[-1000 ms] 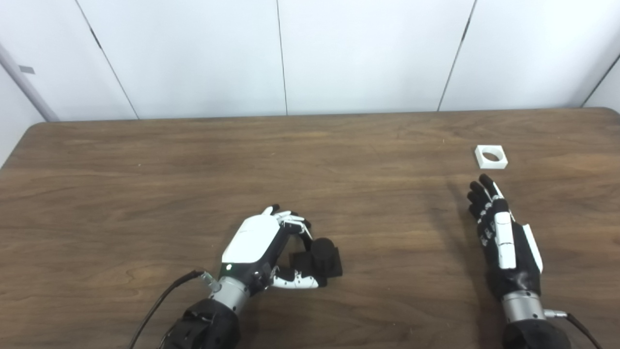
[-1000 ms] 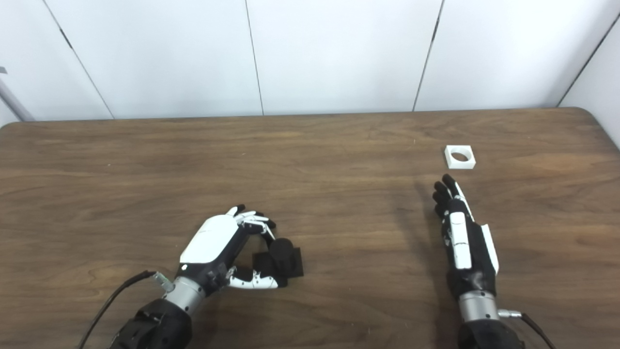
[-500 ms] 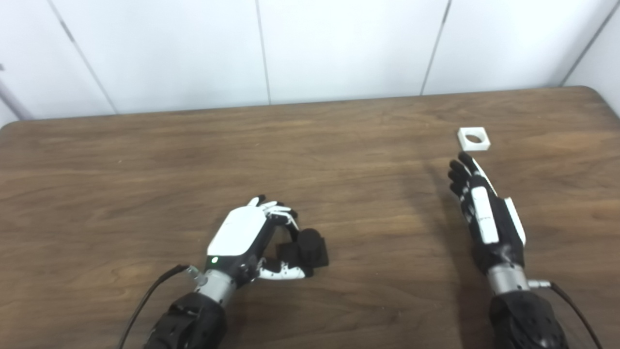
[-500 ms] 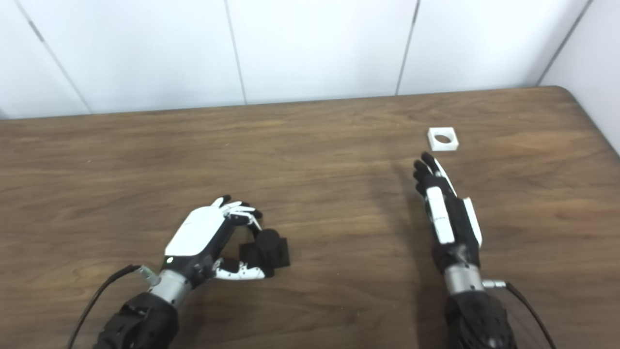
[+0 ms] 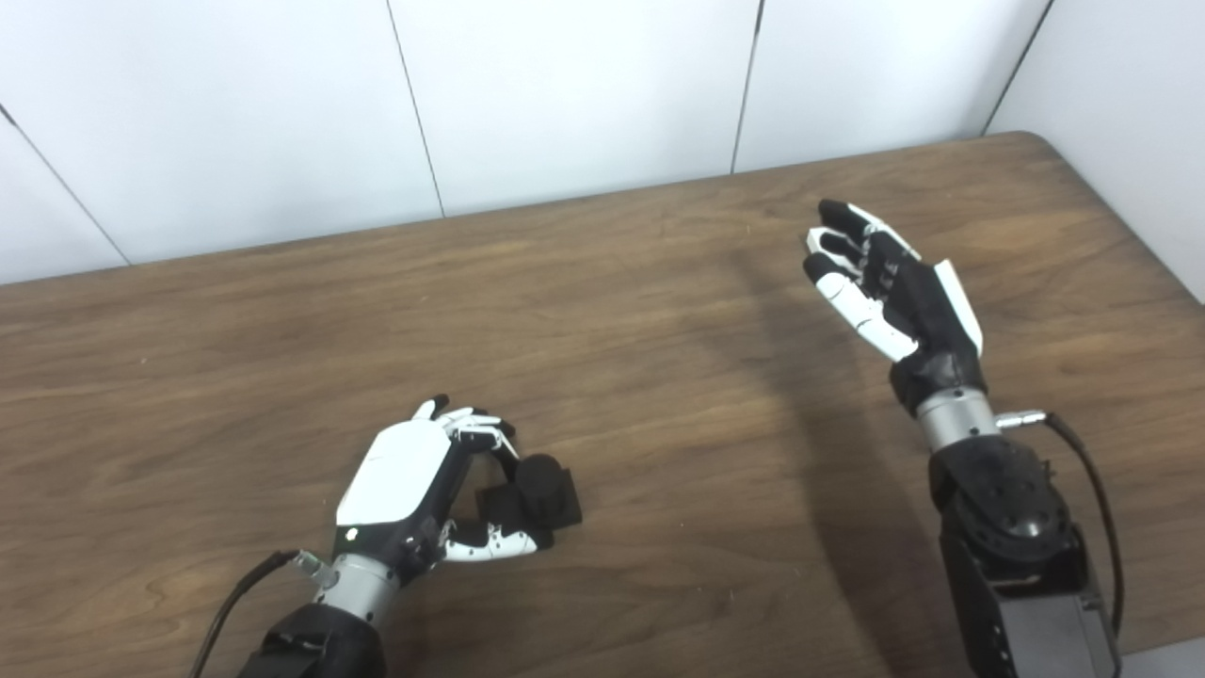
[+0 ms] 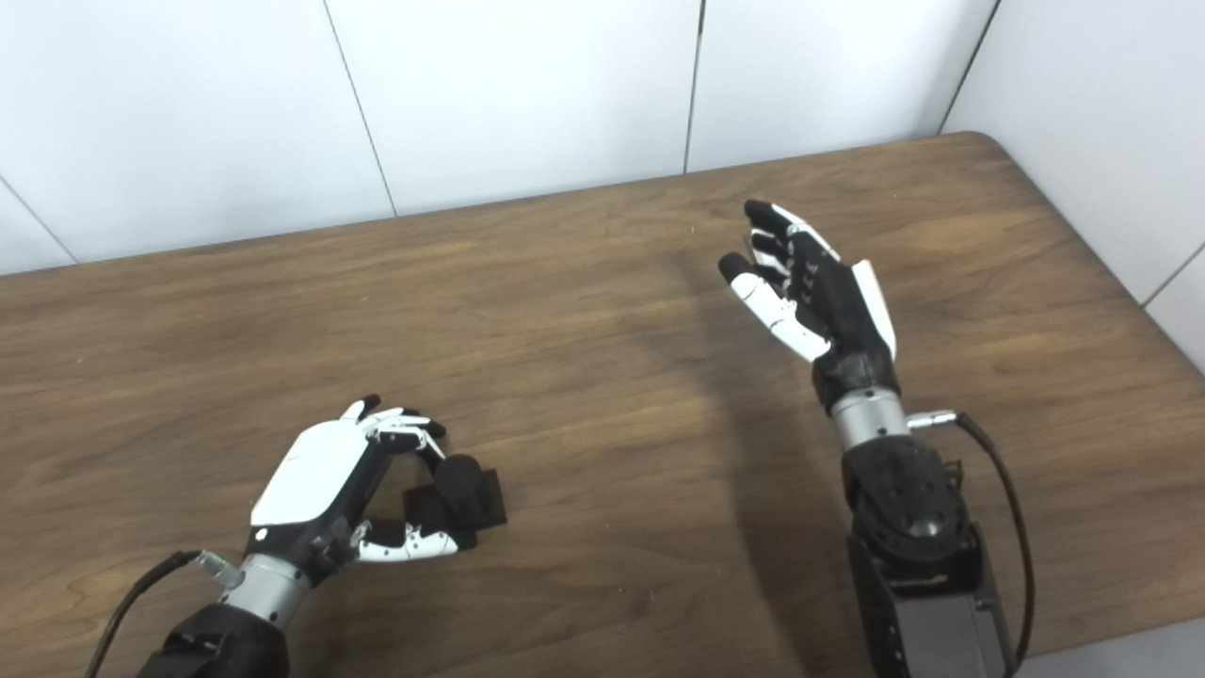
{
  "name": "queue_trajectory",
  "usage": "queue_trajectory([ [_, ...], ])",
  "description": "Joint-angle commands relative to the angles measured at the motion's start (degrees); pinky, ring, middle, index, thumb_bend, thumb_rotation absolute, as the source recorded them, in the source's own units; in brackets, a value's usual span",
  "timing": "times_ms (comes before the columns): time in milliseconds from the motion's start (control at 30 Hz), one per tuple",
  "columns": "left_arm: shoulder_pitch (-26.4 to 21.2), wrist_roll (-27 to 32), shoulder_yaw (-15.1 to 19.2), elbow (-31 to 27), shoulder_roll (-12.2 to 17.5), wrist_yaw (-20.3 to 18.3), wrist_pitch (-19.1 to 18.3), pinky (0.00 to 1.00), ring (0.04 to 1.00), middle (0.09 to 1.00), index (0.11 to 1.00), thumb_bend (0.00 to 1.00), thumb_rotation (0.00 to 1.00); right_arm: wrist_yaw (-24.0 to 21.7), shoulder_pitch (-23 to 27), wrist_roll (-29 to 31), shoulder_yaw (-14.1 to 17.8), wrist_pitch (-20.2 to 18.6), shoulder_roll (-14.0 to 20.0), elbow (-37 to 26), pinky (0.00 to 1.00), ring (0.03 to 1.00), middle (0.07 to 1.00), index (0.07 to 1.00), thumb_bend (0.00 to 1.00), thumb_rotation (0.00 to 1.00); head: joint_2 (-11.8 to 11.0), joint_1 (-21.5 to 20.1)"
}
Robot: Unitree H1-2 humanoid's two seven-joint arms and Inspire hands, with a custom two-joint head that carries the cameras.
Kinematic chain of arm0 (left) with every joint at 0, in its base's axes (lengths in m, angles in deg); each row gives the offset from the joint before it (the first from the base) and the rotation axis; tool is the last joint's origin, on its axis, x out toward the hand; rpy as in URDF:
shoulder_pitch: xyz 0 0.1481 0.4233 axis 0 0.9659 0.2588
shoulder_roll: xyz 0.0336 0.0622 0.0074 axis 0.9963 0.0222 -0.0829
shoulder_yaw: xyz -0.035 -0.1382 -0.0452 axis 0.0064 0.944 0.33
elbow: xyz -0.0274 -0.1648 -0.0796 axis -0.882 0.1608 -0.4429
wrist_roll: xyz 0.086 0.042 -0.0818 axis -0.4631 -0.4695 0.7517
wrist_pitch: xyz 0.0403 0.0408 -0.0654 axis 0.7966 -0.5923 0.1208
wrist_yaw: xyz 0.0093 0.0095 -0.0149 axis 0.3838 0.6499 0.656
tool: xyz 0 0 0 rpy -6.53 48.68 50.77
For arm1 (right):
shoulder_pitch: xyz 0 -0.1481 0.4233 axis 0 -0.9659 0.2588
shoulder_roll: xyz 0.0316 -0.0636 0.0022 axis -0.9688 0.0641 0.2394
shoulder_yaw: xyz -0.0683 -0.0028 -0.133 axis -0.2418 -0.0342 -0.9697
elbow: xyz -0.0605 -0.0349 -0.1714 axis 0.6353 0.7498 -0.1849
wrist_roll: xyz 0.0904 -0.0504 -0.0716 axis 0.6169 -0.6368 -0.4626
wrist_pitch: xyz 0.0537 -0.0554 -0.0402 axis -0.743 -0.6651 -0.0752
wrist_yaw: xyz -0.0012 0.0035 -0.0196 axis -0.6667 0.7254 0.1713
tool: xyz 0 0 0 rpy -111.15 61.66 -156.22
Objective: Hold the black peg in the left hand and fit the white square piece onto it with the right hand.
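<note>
The black peg, a short cylinder on a square black base, stands on the wooden table at the front left. My left hand is curled around it, fingers against the cylinder and thumb along the base's near side. My right hand is open with its fingers spread, raised over the far right of the table. The white square piece is partly visible between the right hand's fingers and thumb; the right hand covers the rest of it.
The table's right edge and rounded far-right corner lie close to the right hand. A white panelled wall stands right behind the table's far edge. Cables trail from both wrists.
The camera has swung to the right. My right hand has moved forward and up, spread its fingers, and now partly covers the white piece. The left hand stays on the peg.
</note>
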Motion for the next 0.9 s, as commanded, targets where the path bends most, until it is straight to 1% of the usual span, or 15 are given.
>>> queue_trajectory([
  [0,-0.1,-0.6,0.4,0.0,0.6,0.1,0.1,1.0,0.855,0.769,0.485,0.52,0.05,-0.4,2.7,-2.9,-0.1,0.1,2.7,-2.4,0.85,0.882,0.871,0.789,0.59,0.46,0.0,-0.2],
  [33,0.0,-0.6,0.4,0.0,0.6,0.2,0.2,1.0,0.855,0.77,0.485,0.52,0.05,-0.5,3.2,-3.5,-0.1,-0.4,3.4,-2.3,0.86,0.886,0.869,0.786,0.6,0.46,-0.3,-0.3],
  [100,0.1,-0.7,0.4,0.2,0.7,0.4,0.6,0.99,0.854,0.77,0.485,0.52,0.05,-1.0,4.6,-5.4,-0.4,-1.6,5.3,-1.8,0.9,0.897,0.86,0.769,0.65,0.4,-0.5,-0.5],
  [167,0.1,-0.7,0.4,0.4,0.8,0.6,0.9,0.98,0.852,0.77,0.485,0.52,0.05,-1.6,5.8,-7.8,-1.0,-2.5,7.2,-1.1,0.92,0.905,0.855,0.754,0.67,0.39,-0.7,-0.6],
  [233,0.3,-0.5,0.5,0.5,0.8,0.8,1.1,0.98,0.852,0.771,0.485,0.52,0.05,-2.6,7.3,-11.1,-2.2,-3.3,10.1,0.1,0.94,0.915,0.857,0.743,0.7,0.38,-1.2,-1.3],
  [300,0.4,-0.4,0.7,0.6,0.9,0.9,1.4,0.98,0.853,0.771,0.485,0.52,0.05,-3.7,8.7,-13.4,-3.2,-3.3,12.6,1.5,0.94,0.92,0.864,0.736,0.73,0.36,-1.2,-1.3],
  [367,0.5,-0.2,0.9,0.9,0.9,1.2,1.8,0.98,0.852,0.768,0.485,0.52,0.05,-5.1,10.3,-15.1,-4.2,-3.5,14.9,3.3,0.91,0.913,0.879,0.719,0.77,0.3,-1.7,-1.9],
  [433,0.7,0.2,1.1,1.0,0.8,1.5,2.2,0.98,0.851,0.766,0.485,0.52,0.05,-7.0,12.1,-17.9,-5.9,-5.6,17.3,4.8,0.89,0.914,0.89,0.716,0.8,0.28,-2.6,-2.2],
  [467,0.8,0.2,1.2,0.9,0.8,1.5,2.3,0.98,0.851,0.765,0.485,0.52,0.05,-7.7,12.7,-18.9,-6.5,-6.4,18.0,5.3,0.89,0.922,0.899,0.716,0.82,0.26,-2.6,-2.2],
  [500,0.9,0.1,1.2,0.9,0.8,1.4,2.2,0.98,0.85,0.765,0.485,0.52,0.05,-8.8,13.4,-20.0,-7.4,-7.1,19.1,6.0,0.88,0.924,0.903,0.716,0.82,0.25,-3.2,-2.2],
  [533,0.9,0.1,1.3,0.8,0.8,1.3,2.2,0.98,0.851,0.766,0.485,0.52,0.05,-9.7,14.2,-20.8,-8.1,-7.2,20.1,6.9,0.89,0.939,0.912,0.72,0.83,0.24,-3.2,-2.2],
  [633,1.2,-0.1,1.3,0.6,0.7,1.2,2.0,0.97,0.849,0.765,0.485,0.52,0.05,-11.1,15.8,-22.2,-9.4,-6.5,21.7,10.0,0.9,0.962,0.919,0.722,0.86,0.21,-4.4,-1.8],
  [667,1.3,-0.1,1.4,0.5,0.7,1.1,1.9,0.97,0.85,0.766,0.485,0.52,0.05,-11.5,16.2,-22.5,-9.6,-6.4,21.9,10.8,0.91,0.972,0.922,0.725,0.87,0.19,-4.4,-1.8],
  [733,1.5,-0.3,1.3,0.6,0.8,1.2,1.9,0.97,0.851,0.767,0.485,0.52,0.05,-12.2,17.1,-22.8,-10.1,-6.1,22.5,12.5,0.92,0.979,0.924,0.726,0.87,0.19,-5.0,-1.9],
  [867,1.7,-0.6,1.2,0.6,1.0,1.3,2.3,0.97,0.849,0.766,0.485,0.52,0.05,-13.9,19.7,-23.9,-11.7,-5.4,24.0,16.9,0.99,0.999,0.939,0.738,0.87,0.19,-5.6,-2.0],
])
